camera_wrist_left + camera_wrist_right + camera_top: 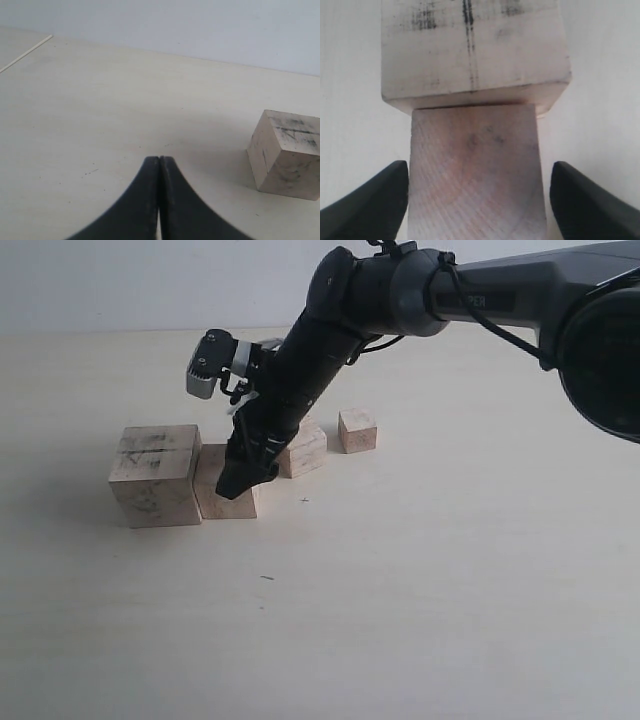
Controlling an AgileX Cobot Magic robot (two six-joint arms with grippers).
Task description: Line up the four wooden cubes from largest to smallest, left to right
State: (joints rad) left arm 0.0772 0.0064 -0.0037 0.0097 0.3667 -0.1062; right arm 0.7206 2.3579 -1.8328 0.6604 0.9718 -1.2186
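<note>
Four pale wooden cubes stand on the table. The largest cube (155,475) (470,45) (287,155), smudged and grooved on top, is at the left. The second cube (215,490) (475,170) touches its right side. Further right are the third cube (308,450) and the smallest cube (357,430). My right gripper (245,480) (479,200) reaches across and stands open astride the second cube; one finger is at its side and a small gap shows at the other finger. My left gripper (159,161) is shut on nothing and is out of the exterior view.
The pale tabletop (420,580) stretches in front of and to the right of the cubes. The right arm (330,330) slants over the third cube, hiding part of it. A white wall (150,280) backs the table.
</note>
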